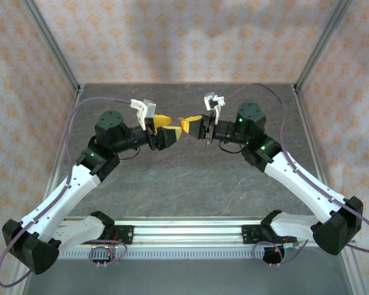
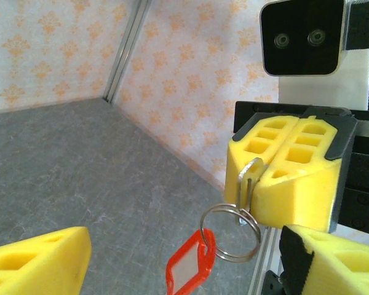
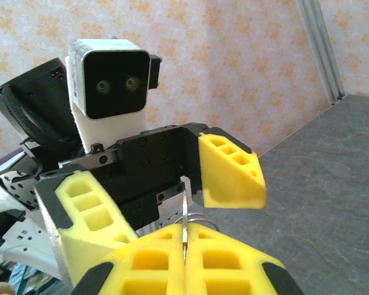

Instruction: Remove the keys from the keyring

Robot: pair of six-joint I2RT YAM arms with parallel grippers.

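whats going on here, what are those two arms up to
The right end effector is shut on a key, held up above the table. The keyring hangs from that key, with a red tag on it. The left end effector faces it up close with its jaws open, gripping nothing. The key is not yet off the ring.

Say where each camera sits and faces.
Top external: above, behind the bases, looking down on the grey table; left arm and right arm meet mid-table.
Left wrist: on the left arm, facing yellow right jaws shut on a silver metal key; silver split ring and red plastic tag hang below; own left jaws open.
Right wrist: on the right arm, facing open left jaws and white left wrist camera; own right jaws shut.
Shared: both wrist views show key and ring.
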